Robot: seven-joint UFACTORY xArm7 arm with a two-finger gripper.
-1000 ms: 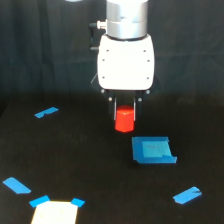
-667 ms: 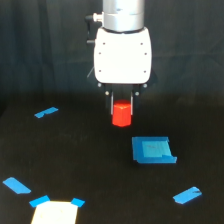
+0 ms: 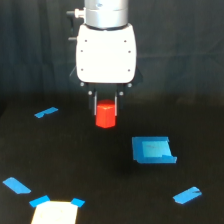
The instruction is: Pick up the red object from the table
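The red object [image 3: 105,115] is a small bright red-orange stubby prism held between the two dark fingers under the gripper's white body. My gripper [image 3: 105,107] is shut on it and holds it in the air above the black table [image 3: 75,165], near the middle of the exterior view. The upper part of the red object is in view between the fingers.
A blue square piece [image 3: 153,150] lies on the table to the exterior view's right of the gripper. Blue tape strips lie at the left [image 3: 46,112], lower left [image 3: 16,185] and lower right [image 3: 187,195]. A light square patch with blue corners [image 3: 55,212] sits at the bottom edge.
The gripper has risen with the red object in it and shifted slightly to the exterior view's left. The tape pieces have not moved.
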